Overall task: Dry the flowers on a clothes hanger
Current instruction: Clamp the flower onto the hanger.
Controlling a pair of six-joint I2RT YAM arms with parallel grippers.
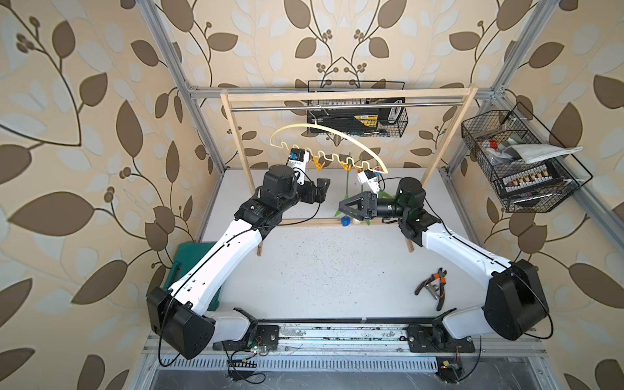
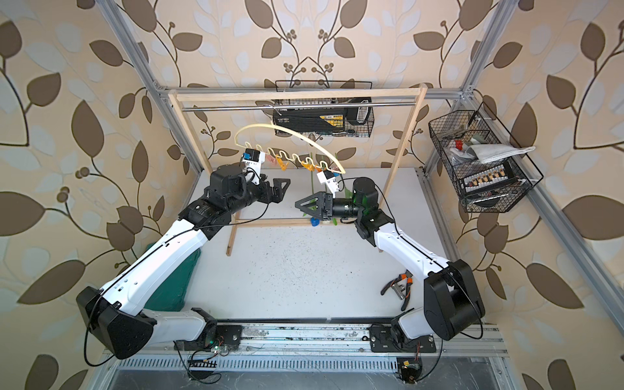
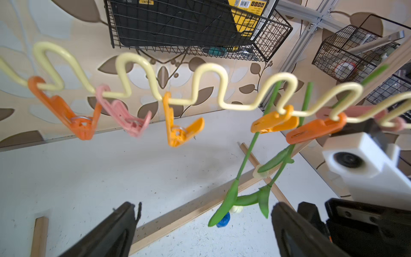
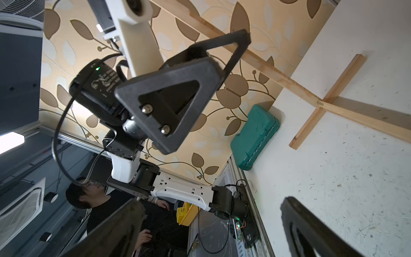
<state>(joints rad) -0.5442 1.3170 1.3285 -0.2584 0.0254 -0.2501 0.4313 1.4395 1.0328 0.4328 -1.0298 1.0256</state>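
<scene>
- Cream arc-shaped plastic hanger with a wavy lower bar [image 3: 211, 66]: hung by its metal hook from the steel rod [image 1: 270, 108] of the tall wooden-framed rack [image 1: 270, 97], at a slant to the rod; small orange and pink clips [image 3: 178, 131] ride the waves.
- Three artificial tulips with green stems and leaves [image 3: 228, 199]: clipped by the stems toward the hanger's right end, heads down; the blue head [image 1: 345, 221] and a cream one hang low by the rack's wooden foot rail [image 1: 304, 222], toward the bench's back edge.
- Left gripper [image 1: 324, 190]: jaws wide, holding nothing; just below the free clips of the hanger's left half, apart from the stems.
- Right gripper [image 1: 342, 207]: jaws wide, empty; pointing toward the left gripper, close beside the leaves; contact cannot be told.
- White speckled bench [image 1: 320, 270]: open surface from foot rail to front edge; green plastic case [image 1: 184, 260] at the left edge; orange-handled pliers [image 1: 434, 287] near the right edge.
</scene>
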